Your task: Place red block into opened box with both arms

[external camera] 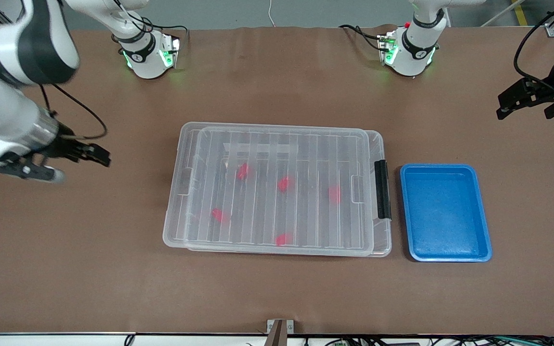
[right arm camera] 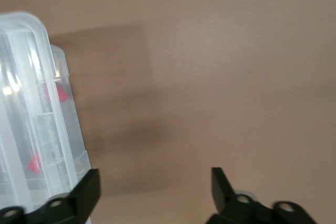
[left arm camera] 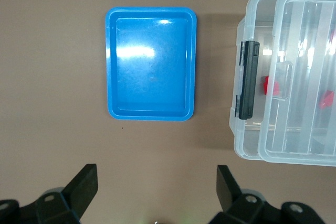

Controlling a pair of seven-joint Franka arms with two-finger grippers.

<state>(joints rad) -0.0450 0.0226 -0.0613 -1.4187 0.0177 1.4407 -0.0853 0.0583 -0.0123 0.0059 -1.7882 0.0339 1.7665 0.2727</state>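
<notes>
The clear box (external camera: 173,226) lies mid-table with its ribbed lid (external camera: 306,158) resting on top, slightly shifted, and a black clip handle (external camera: 382,189) at the left arm's end. Several red blocks show blurred through the lid. My right gripper (external camera: 101,154) hangs open and empty over bare table beside the box at the right arm's end. In its wrist view, the right gripper (right arm camera: 156,182) has the box wall (right arm camera: 79,145) and a red block (right arm camera: 59,94) beside it. My left gripper (external camera: 500,106) hangs open and empty, and in the left wrist view the left gripper (left arm camera: 157,179) is over bare table.
An empty blue tray (external camera: 443,211) sits beside the box at the left arm's end; it also shows in the left wrist view as the tray (left arm camera: 151,61). Both arm bases stand along the table's edge farthest from the front camera. Brown tabletop surrounds everything.
</notes>
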